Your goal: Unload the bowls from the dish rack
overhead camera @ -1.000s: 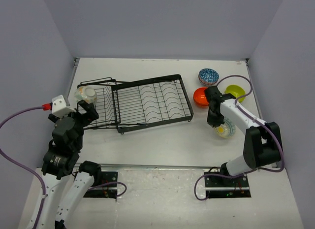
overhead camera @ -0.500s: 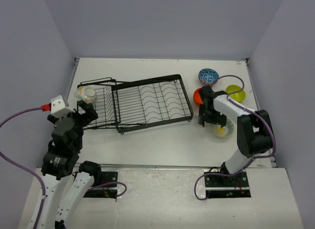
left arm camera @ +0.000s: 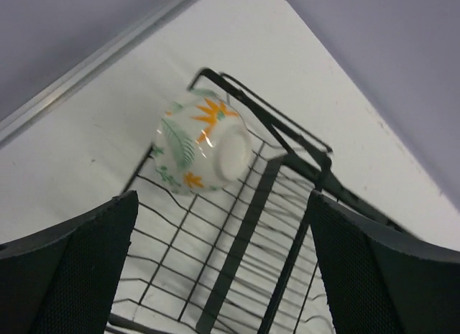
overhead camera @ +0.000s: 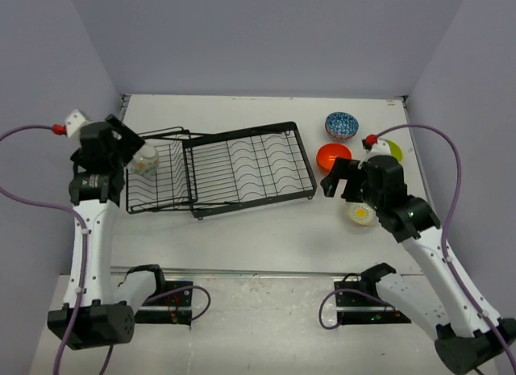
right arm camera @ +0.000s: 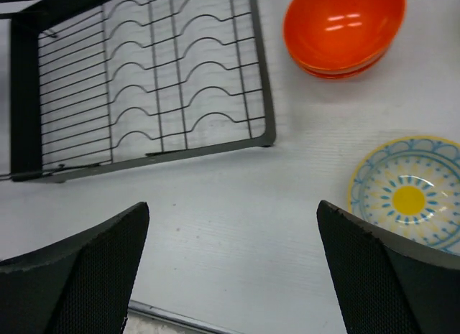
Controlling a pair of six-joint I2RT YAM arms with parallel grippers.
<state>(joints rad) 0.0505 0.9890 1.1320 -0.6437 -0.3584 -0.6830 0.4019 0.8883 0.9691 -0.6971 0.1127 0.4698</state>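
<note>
**Clerk:** Nearest item, the right gripper (right arm camera: 231, 208)?

**Keeper:** Fingers spread, nothing held. It hangs over the bare table (right arm camera: 215, 269), between the dish rack (overhead camera: 250, 161) and the yellow-patterned bowl (right arm camera: 410, 197).

**Clerk:** Left gripper (left arm camera: 221, 201)?

**Keeper:** Fingers wide apart and empty, poised above the floral bowl (left arm camera: 201, 144) without touching it.

**Clerk:** And that bowl?

**Keeper:** Tipped on its side, foot showing, in the rack's small basket end. No other bowl shows in the rack.

**Clerk:** Beyond?

**Keeper:** Orange bowl (right arm camera: 341, 25), lime bowl (overhead camera: 393, 152), and farthest the blue-patterned bowl (overhead camera: 342, 125), all on the table.

**Clerk:** Step in hand?

**Keeper:** Likely reaching for the last bowl. Next, the fingers must straddle its wall, close, and lift it clear of the wires.
</note>
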